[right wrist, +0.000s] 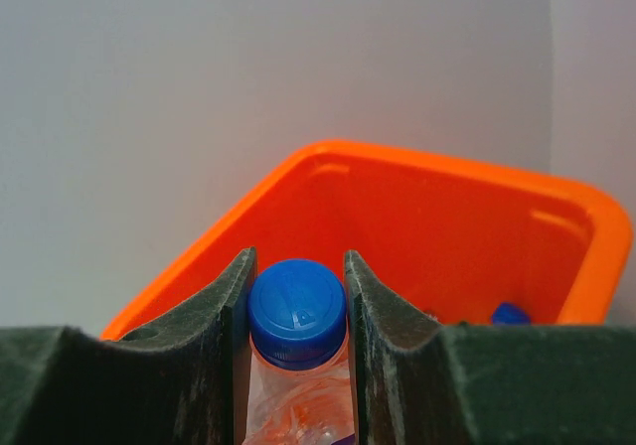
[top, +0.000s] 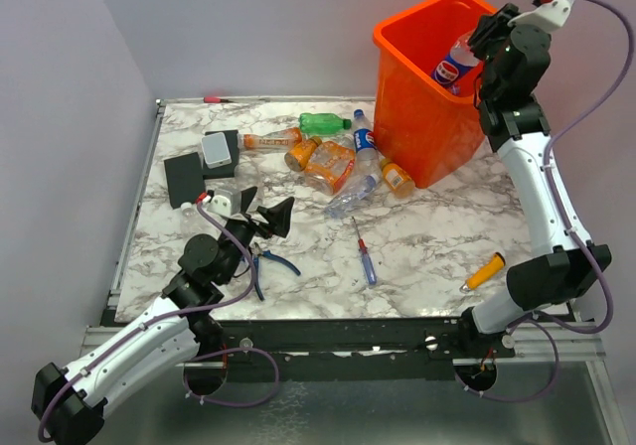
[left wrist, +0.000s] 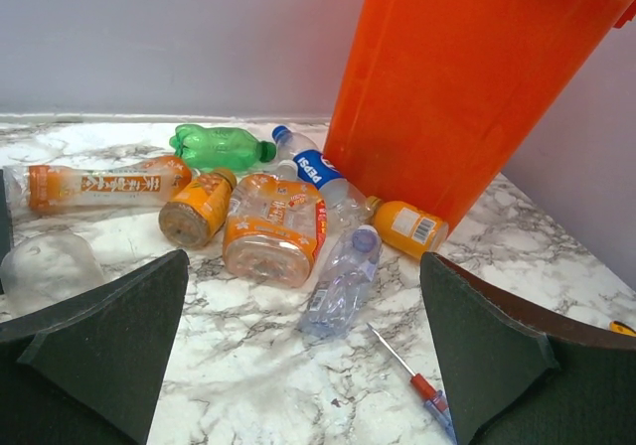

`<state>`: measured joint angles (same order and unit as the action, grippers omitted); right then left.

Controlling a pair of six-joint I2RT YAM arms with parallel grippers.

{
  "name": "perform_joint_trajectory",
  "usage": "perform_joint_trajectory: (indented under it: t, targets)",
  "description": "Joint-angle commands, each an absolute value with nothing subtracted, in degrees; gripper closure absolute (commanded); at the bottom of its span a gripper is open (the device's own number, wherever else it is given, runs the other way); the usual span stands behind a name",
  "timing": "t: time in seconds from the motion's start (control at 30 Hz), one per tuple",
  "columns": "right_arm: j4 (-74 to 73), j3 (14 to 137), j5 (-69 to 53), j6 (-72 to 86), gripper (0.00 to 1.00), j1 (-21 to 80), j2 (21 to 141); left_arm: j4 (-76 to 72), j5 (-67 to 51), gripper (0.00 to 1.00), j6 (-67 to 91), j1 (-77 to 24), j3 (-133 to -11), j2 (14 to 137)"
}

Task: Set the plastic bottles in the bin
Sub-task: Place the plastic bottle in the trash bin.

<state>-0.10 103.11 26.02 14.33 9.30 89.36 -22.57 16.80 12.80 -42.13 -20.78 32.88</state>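
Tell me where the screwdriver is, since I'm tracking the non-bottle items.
In the top view, the screwdriver lies flat just below the crushed clear bottle, right of the blue-handled pliers.

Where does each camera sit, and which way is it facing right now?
Top external: above and behind the bases, looking down on the table; both arms show, left claw open, right claw shut on a bottle over the bin.
Left wrist: low over the table, facing the bottle pile and the bin's outer wall; own fingers at both bottom corners.
Right wrist: above the bin's rim, looking in; own fingers grip the bottle.
Shared: top and left wrist both show bottle pile, bin, screwdriver.
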Motion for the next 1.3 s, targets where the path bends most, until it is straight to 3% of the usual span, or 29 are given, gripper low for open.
perform_joint_trajectory:
  t: [0.0,0.07,0.2,0.37,0.63,0.8,1.03,1.27]
  targets:
    - [-1.72,99.57,20.30,16.67,0.94,9.22,88.51,-21.89,17.25,0.01,12.52,-42.26,-22.57,32.82]
    - [-1.58,97.74,18.83,16.51,0.80,9.23,87.62,-21.91,17.07,0.01,12.64,-42.26,-22.67,33.26]
    - [-2.36,96.42,17.02,16.02,0.39,9.23,86.34,-21.88,16.54,0.01,12.71,-42.22,-22.83,34.10]
    - [-3.94,97.32,15.58,16.06,0.22,9.21,84.96,-21.83,16.35,0.01,12.72,-42.25,-22.85,34.72]
    - [-5.61,101.97,7.65,20.30,0.19,9.43,79.30,-21.37,16.66,0.01,12.51,-42.24,-23.10,35.99]
    - [-5.06,98.83,-5.28,23.94,0.19,11.64,71.68,-20.35,18.00,0.01,12.44,-42.27,-23.62,37.08]
    - [-5.57,79.08,-19.68,24.34,0.19,20.36,58.65,-18.43,23.21,0.01,12.29,-42.19,-24.31,38.15]
    - [-3.11,52.56,-20.98,29.47,0.21,23.64,47.12,-5.20,35.28,0.01,13.05,-42.19,-32.12,43.82]
